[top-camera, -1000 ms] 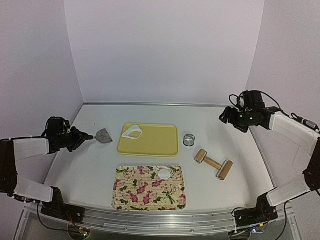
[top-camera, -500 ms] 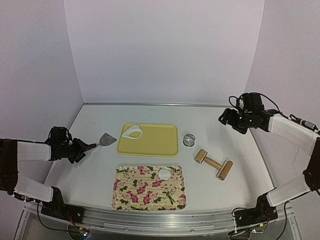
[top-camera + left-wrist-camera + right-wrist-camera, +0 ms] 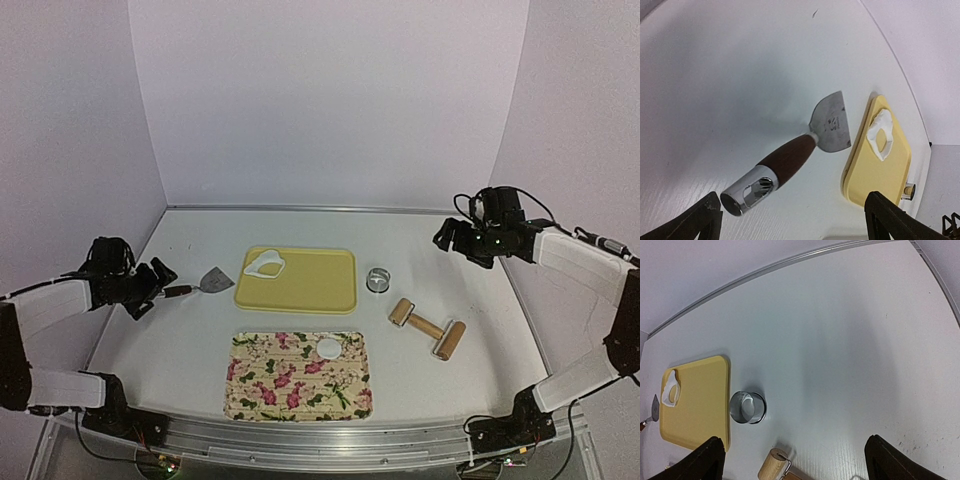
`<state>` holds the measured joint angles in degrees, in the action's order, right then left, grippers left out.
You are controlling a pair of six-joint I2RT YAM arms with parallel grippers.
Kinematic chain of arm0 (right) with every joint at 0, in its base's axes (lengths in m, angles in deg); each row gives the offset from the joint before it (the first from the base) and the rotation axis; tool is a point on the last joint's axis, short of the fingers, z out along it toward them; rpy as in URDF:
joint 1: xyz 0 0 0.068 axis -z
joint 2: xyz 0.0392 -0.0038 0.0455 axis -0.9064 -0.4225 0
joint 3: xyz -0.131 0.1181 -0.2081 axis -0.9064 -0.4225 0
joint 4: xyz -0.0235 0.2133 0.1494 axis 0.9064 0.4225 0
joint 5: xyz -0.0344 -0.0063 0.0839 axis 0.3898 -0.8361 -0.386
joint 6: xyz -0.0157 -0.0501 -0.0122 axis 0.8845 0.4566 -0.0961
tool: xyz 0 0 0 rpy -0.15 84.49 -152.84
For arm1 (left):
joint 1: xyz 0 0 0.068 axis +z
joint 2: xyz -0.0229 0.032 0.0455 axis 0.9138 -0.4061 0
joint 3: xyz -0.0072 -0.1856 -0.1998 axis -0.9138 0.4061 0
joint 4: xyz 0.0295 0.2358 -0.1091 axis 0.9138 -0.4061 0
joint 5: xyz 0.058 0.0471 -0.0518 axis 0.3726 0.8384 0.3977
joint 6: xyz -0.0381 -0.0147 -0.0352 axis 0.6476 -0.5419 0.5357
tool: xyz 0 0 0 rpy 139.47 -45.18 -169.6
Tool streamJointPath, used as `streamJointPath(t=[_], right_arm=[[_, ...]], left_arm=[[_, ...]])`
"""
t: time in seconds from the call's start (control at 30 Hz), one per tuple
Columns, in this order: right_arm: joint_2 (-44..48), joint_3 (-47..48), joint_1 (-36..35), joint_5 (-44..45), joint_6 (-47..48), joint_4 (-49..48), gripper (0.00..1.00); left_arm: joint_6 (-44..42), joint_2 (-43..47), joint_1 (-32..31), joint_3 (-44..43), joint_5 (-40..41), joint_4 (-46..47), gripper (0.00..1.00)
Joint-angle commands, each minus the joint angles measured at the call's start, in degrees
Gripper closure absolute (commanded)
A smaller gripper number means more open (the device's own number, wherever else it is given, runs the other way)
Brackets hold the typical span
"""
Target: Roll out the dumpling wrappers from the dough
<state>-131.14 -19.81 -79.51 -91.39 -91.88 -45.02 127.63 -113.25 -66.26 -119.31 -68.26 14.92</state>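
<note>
**Open and empty on both sides**

My left gripper [image 3: 150, 283] stood spread wide and empty. The scraper [image 3: 830, 125] lay on the desk [image 3: 180, 340] just ahead of it, at 9 o'clock from the yellow tray [image 3: 310, 290]. My right gripper [image 3: 447, 236] hung open too, at 2 o'clock from the ring cutter [image 3: 378, 279]. The dumpling wrapper [image 3: 329, 347] lay on the floral mat [image 3: 290, 385], at 6 o'clock from the tray.
</note>
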Motion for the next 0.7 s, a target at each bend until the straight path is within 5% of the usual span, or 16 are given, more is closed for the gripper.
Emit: streamJointPath(t=[0.0, 0.3, 0.67], right_arm=[[4.2, 1.2, -0.1, 3.9, 4.6, -0.1, 0.02], [23.0, -5.5, -0.1, 14.7, 8.7, 1.7, 0.02], [32.5, -11.2, -0.1, 17.7, 9.9, 2.1, 0.02]], left_arm=[[-5.4, 7.8, 0.0, -7.8, 9.0, -9.9, 0.0], [-17.5, 14.8, 0.0, -10.6, 11.9, -7.0, 0.0], [-15.4, 17.1, 0.0, -7.1, 11.1, -3.3, 0.0]])
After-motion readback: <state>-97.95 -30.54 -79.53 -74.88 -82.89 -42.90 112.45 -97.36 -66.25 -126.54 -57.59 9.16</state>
